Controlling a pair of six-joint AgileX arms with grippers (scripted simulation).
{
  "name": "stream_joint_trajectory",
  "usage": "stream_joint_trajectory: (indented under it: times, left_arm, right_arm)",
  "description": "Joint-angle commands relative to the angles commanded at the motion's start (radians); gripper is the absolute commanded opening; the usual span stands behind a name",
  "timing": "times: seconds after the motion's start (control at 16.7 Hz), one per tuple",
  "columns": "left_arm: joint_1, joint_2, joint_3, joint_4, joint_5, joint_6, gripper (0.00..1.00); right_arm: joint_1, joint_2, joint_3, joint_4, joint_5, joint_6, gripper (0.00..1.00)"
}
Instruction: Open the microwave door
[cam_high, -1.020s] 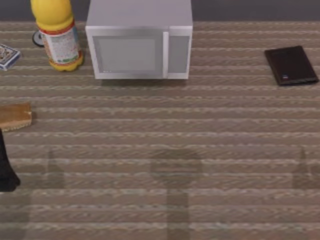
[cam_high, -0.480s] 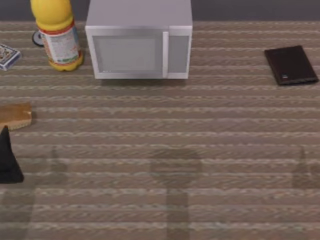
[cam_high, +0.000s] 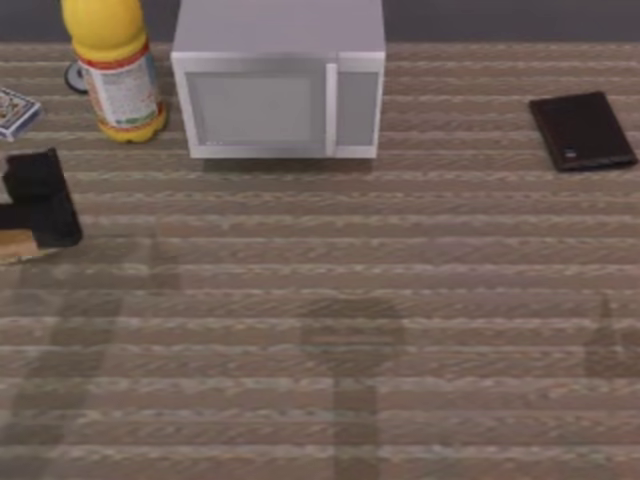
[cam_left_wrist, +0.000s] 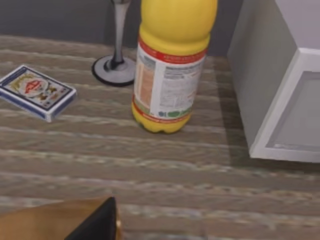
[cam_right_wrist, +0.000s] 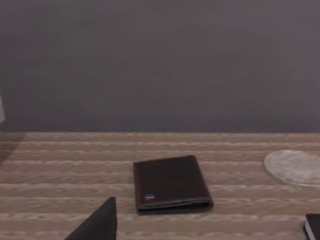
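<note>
The microwave (cam_high: 278, 60) stands at the back of the table, left of centre. Its door (cam_high: 262, 108) is flat against the front, with a grey window, and the narrow handle edge (cam_high: 331, 108) sits beside the grey control strip (cam_high: 358, 105). My left gripper (cam_high: 38, 180) hovers near the table's left edge, well left of the microwave and in front of the yellow bottle. In the left wrist view the microwave's side wall (cam_left_wrist: 255, 65) and a corner of the door frame (cam_left_wrist: 287, 120) appear. My right gripper (cam_right_wrist: 99, 225) is out of the top view and shows only as a black wedge.
A yellow bottle (cam_high: 115, 70) stands just left of the microwave, with a glass base (cam_left_wrist: 116, 70) behind it and a card deck (cam_high: 14, 110) further left. A tan block (cam_high: 18, 245) lies partly under the left gripper. A black wallet (cam_high: 582, 130) lies at the back right.
My left arm has risen from the table's left edge and moved towards the back, and now covers part of the tan block. The microwave door has not moved.
</note>
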Motion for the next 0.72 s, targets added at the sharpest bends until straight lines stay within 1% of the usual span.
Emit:
stream_joint_trajectory:
  times: [0.72]
  left_arm:
    - [-0.32,0.913,0.788,-0.278,-0.187,-0.278,1.0]
  right_arm:
    - [0.0,0.0,0.0,0.0,0.0,0.0,1.0]
